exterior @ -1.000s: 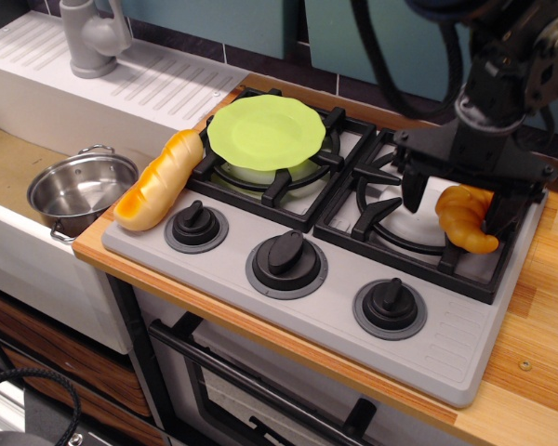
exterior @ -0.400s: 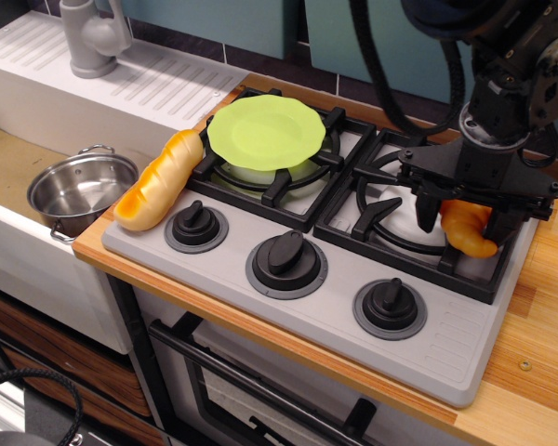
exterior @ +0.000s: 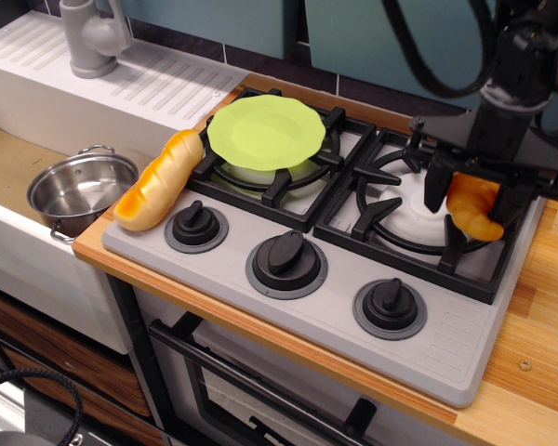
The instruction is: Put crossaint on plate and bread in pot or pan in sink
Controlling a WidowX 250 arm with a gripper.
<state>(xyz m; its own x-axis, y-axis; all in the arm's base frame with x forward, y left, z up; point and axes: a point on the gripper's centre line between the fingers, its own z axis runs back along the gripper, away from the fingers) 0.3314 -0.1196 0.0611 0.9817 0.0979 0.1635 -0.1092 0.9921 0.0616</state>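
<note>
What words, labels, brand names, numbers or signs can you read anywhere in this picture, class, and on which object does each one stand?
None can be read. The three stove knobs, the plate, the bread, the crossaint, the pot and the gripper show no writing.

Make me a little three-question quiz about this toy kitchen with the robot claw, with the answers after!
1. True or false: the black robot gripper is shut on the small curved orange-yellow toy croissant.
2. What lies on the left burner grate? A) round lime-green plate B) shiny steel pot C) long yellow-orange toy baguette
3. Fill in: the steel pot sits in the white ____.

Key: 1 true; 2 A; 3 sink.
</note>
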